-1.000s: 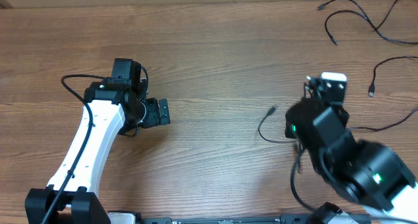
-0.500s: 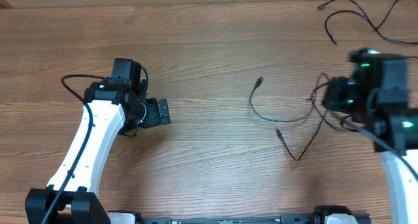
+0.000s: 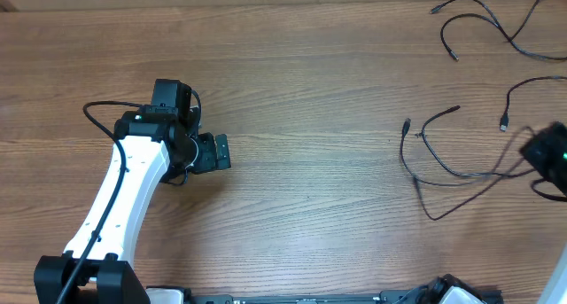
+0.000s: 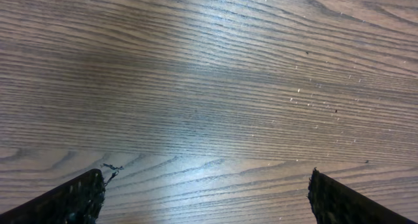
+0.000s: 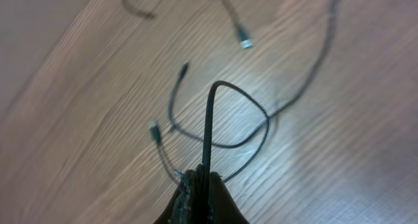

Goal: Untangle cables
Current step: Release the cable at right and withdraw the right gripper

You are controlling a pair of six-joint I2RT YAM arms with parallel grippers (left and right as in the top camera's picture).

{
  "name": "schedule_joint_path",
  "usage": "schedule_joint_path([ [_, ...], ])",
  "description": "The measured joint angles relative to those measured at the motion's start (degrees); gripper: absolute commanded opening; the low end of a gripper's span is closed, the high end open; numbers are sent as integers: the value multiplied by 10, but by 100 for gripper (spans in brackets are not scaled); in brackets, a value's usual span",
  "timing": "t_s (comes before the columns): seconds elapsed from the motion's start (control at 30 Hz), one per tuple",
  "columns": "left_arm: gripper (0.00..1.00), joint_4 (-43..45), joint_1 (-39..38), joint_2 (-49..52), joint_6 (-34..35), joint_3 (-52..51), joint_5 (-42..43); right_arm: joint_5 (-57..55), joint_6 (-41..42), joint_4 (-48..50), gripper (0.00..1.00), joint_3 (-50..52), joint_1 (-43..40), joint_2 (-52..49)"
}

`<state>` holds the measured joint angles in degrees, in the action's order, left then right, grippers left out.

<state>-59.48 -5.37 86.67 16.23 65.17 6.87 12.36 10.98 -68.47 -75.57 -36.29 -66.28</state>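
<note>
Thin black cables (image 3: 440, 167) lie in loose crossed loops on the wood at the right, with plug ends at the left and top of the loops. My right gripper (image 3: 539, 155) sits at the far right edge, shut on one strand of them. In the right wrist view the held cable (image 5: 209, 129) rises from the shut gripper (image 5: 204, 183) into a loop, and a silver-tipped plug (image 5: 245, 43) lies beyond. My left gripper (image 3: 218, 152) stands open over bare wood at the left, far from the cables; nothing lies between its fingertips (image 4: 77, 199).
More loose black cables (image 3: 483, 22) lie at the table's far right corner, and another plug-ended cord (image 3: 511, 98) lies just above my right gripper. The left arm's white link (image 3: 120, 193) runs down to the near edge.
My right arm has swung from the table's right side to the far right edge, dragging the held cable with it; the loops have moved right and spread out. The left arm has not moved.
</note>
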Motion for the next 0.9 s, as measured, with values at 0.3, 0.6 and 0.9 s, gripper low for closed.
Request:
schedule_joint_path([
  [0.3,100,0,0,0,0,0,0,8,23,22,4,0,-144,-32],
  [0.6,100,0,0,0,0,0,0,9,40,102,4,0,-209,-106],
  [0.9,100,0,0,0,0,0,0,12,99,215,4,0,-263,-207],
])
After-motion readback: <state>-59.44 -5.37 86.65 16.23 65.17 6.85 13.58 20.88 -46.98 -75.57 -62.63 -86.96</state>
